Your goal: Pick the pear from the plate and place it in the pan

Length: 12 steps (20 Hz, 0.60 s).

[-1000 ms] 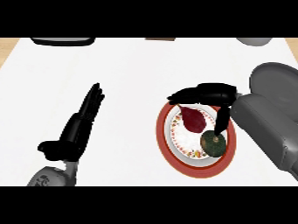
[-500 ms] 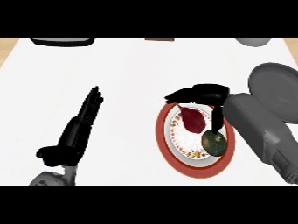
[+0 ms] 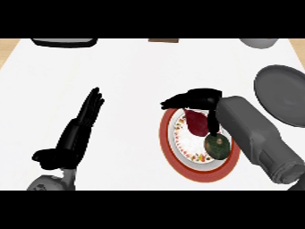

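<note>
A red-rimmed plate lies right of centre. On it are a dark red tapered pear and, just below it, a dark green round fruit. My right hand hovers over the plate's far edge, above the pear's top. Its thumb hangs down along the pear's right side and its fingers point left over the rim, not closed round the fruit. The grey pan sits at the right edge. My left hand rests open at the left, fingers straight and pointing away.
A dark tray shows at the back left, a small brown item at the back centre, and a grey bowl at the back right. The wooden counter edges flank the white top.
My right hand and forearm have shifted left and slightly nearer, coming down over the pear. The left hand has barely moved.
</note>
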Motion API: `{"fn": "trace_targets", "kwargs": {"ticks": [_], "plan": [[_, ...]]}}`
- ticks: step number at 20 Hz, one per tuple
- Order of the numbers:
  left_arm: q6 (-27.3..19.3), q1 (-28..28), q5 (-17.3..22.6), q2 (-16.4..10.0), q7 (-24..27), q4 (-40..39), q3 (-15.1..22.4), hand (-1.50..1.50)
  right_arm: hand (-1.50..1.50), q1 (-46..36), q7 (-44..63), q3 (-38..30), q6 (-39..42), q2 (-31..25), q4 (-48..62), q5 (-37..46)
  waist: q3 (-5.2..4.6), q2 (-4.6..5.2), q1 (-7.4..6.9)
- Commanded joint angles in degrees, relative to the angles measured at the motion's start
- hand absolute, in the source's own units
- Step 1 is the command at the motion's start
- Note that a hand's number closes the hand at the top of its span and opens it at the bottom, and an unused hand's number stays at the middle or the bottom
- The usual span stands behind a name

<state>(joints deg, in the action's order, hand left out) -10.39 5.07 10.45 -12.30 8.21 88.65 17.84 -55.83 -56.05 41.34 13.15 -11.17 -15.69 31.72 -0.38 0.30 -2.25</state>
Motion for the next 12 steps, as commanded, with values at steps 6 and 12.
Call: {"fn": "trace_targets", "kwargs": {"ticks": [6, 12], "plan": [[-0.7, -1.6, -1.7, 1.8, -0.7, 1.6, 1.4, 0.0, 1.5, 1.6, -8.2, 2.5, -6.7, 4.3, 3.0, 5.3, 0.47, 0.52, -0.03], [-0.3, -0.4, -2.0, 1.5, -1.5, 1.6, 0.3, 0.0, 1.5, 1.2, -9.4, 0.3, -9.3, 4.1, 4.2, 5.5, 0.46, 0.52, 0.26]]}}
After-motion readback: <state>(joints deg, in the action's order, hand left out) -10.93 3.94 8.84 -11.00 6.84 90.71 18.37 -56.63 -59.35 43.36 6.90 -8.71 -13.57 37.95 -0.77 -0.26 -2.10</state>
